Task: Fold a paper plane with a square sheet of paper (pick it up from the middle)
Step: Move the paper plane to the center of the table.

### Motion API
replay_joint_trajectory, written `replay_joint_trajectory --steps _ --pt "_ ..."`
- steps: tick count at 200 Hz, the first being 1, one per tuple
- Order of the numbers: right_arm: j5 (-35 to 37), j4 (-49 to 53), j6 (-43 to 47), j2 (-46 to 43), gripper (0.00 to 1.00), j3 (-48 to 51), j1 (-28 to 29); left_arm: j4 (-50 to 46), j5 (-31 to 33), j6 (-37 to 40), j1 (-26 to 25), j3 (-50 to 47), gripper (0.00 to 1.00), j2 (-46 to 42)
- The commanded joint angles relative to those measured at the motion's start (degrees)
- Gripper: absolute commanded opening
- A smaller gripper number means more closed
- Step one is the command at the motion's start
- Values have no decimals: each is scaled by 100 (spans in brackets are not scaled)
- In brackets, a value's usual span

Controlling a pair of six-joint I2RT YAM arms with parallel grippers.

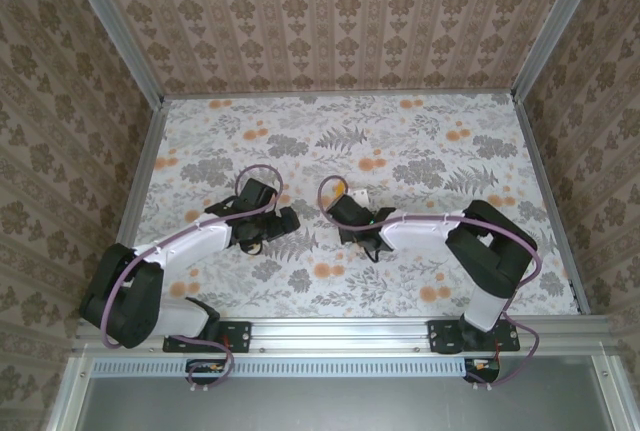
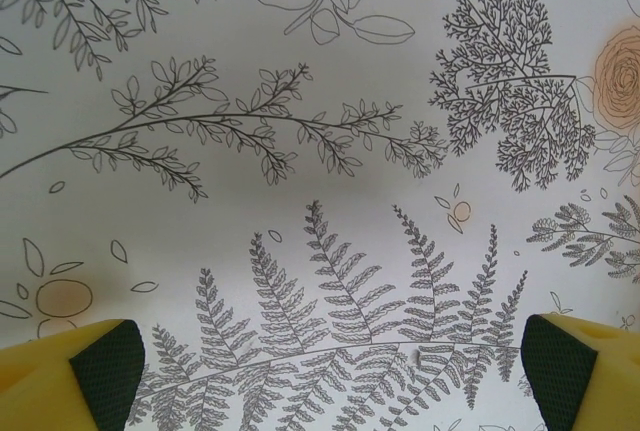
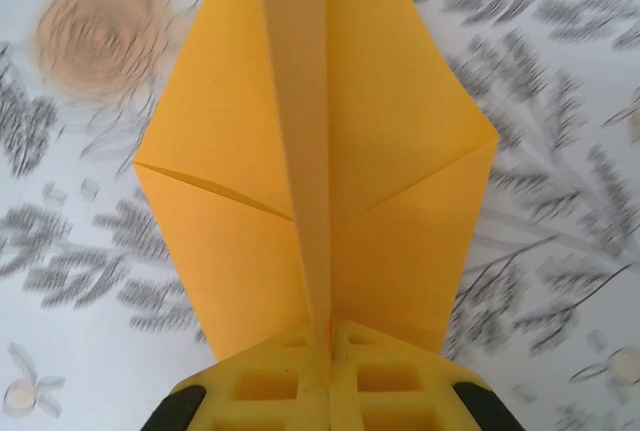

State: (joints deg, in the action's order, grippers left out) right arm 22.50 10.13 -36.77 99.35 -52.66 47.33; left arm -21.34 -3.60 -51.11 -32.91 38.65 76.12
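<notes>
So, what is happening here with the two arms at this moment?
The right tool is shut on the paper plane, pinching it along its centre crease, and the two wings spread out to either side. The paper already has its diagonal folds. The left tool is open, holds nothing and hangs over the flower-printed table.

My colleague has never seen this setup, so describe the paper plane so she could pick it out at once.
On the flowered table, find the right gripper near the middle. It pinches the paper plane, a folded sheet with a centre ridge. Plain bright orange-yellow with sharp straight edges, it differs from the blotchy orange flower prints.
</notes>
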Motion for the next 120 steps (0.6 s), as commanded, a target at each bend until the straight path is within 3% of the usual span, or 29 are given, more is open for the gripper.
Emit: replay_joint_trajectory --steps 1,71,120 --pt "11 368 227 95 5 -473 -338 -88 39 153 33 106 100 50" --pt "-514 644 488 1360 6 -2017 -1132 16 -106 188 47 182 100 267" --pt "-691 766 417 1811 14 -2318 -1279 94 -229 214 47 208 100 386"
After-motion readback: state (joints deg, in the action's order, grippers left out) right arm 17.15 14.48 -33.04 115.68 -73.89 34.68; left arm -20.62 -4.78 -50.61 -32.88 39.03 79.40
